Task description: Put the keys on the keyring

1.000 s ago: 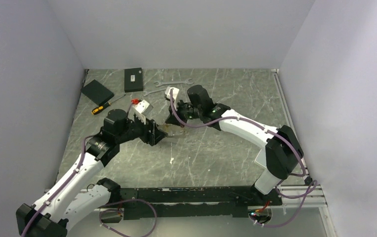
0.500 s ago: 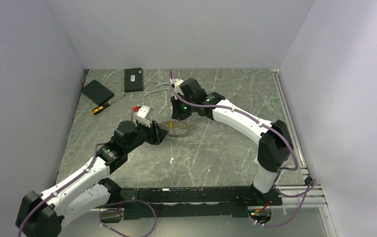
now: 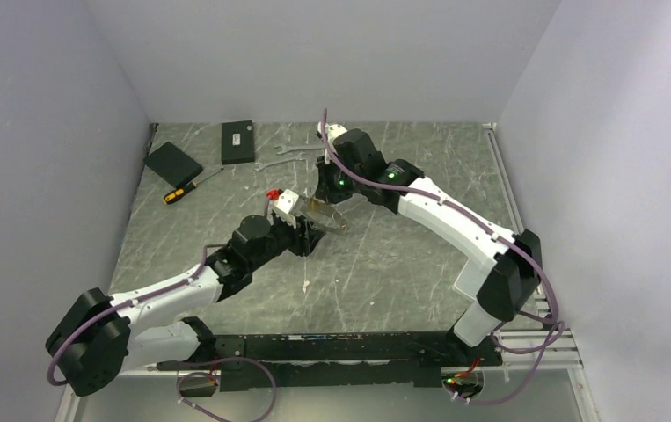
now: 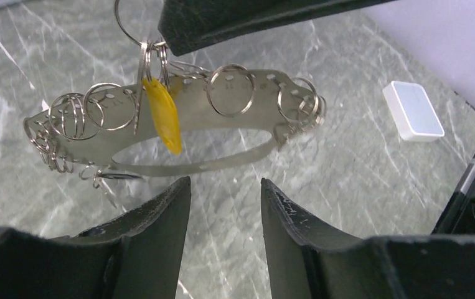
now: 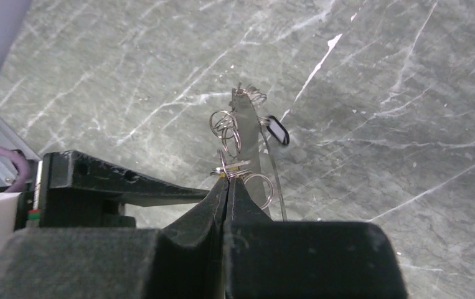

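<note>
**Top view.** The keyring (image 3: 330, 217) is at mid-table, under the closed right gripper (image 3: 325, 195). The left gripper (image 3: 308, 237) sits just beside it on the near-left.

**Left wrist view.** The left gripper (image 4: 225, 208) has its fingers partly apart with nothing between them. Beyond them the keyring (image 4: 263, 93) appears as a flat perforated band strung with small split rings, and a yellow key (image 4: 163, 115) dangles from it.

**Right wrist view.** The right gripper (image 5: 227, 187) has its fingers pressed together, pinching a small ring on the keyring (image 5: 245, 124), which is seen edge-on here.

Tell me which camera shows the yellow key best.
Left wrist view: the yellow key hangs large and sharp from the keyring. Right wrist shows only the keyring edge-on; top view, a tiny glint.
</note>
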